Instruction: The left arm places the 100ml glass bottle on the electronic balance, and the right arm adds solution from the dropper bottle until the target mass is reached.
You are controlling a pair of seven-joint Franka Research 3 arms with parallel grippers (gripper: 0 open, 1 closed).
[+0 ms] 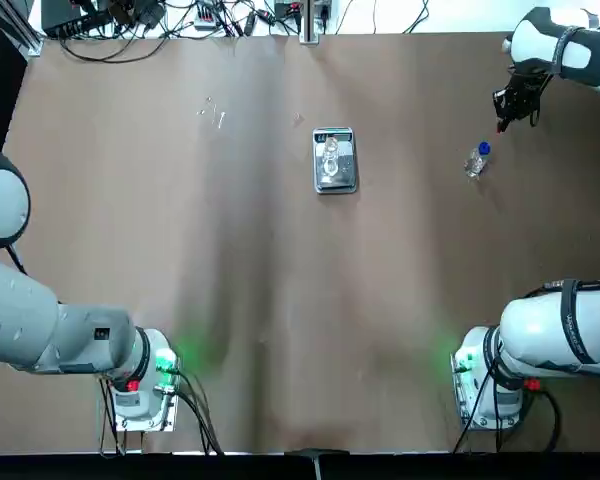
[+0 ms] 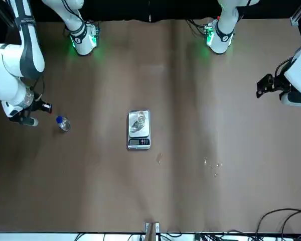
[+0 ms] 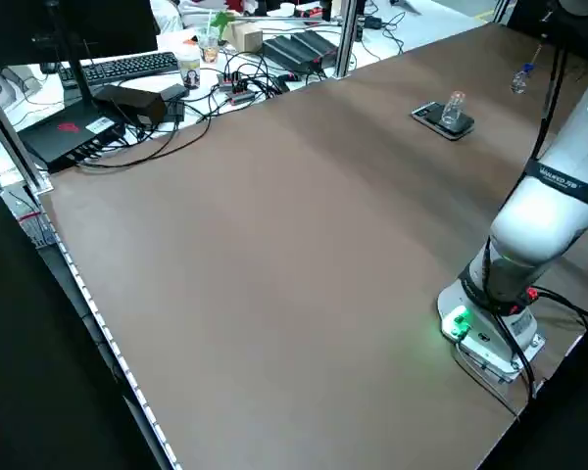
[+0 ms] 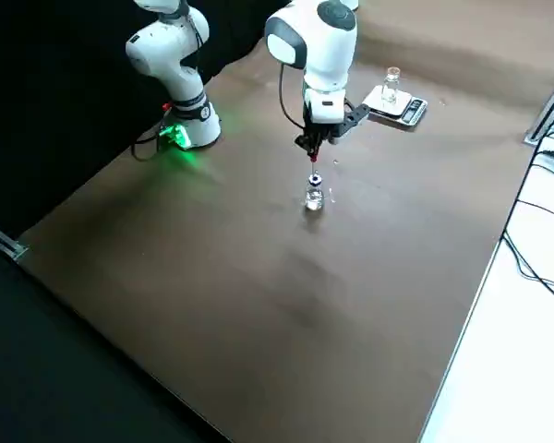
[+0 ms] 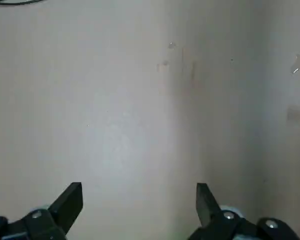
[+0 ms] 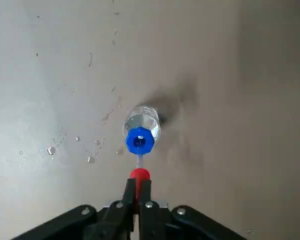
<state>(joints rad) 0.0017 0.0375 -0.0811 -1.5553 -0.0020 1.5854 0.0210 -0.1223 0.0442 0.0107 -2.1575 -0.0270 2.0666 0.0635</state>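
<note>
The electronic balance (image 1: 348, 172) lies mid-table with the clear 100ml glass bottle (image 1: 331, 155) standing upright on its pan, also seen as the bottle (image 4: 391, 81) in the right side view. The dropper bottle (image 1: 477, 160) with its blue cap (image 6: 139, 140) stands on the table at the right. My right gripper (image 6: 138, 187) hangs just above it, shut on the red tip (image 6: 139, 174); a thin clear tube runs from the tip down to the cap. My left gripper (image 5: 139, 192) is open over bare table at the far left, holding nothing.
Small drops (image 6: 51, 150) dot the table beside the dropper bottle. Tiny clear bits (image 1: 212, 112) lie at the back left. Cables and gear (image 1: 180, 15) line the table's far edge. Both arm bases (image 1: 145, 385) stand at the near edge.
</note>
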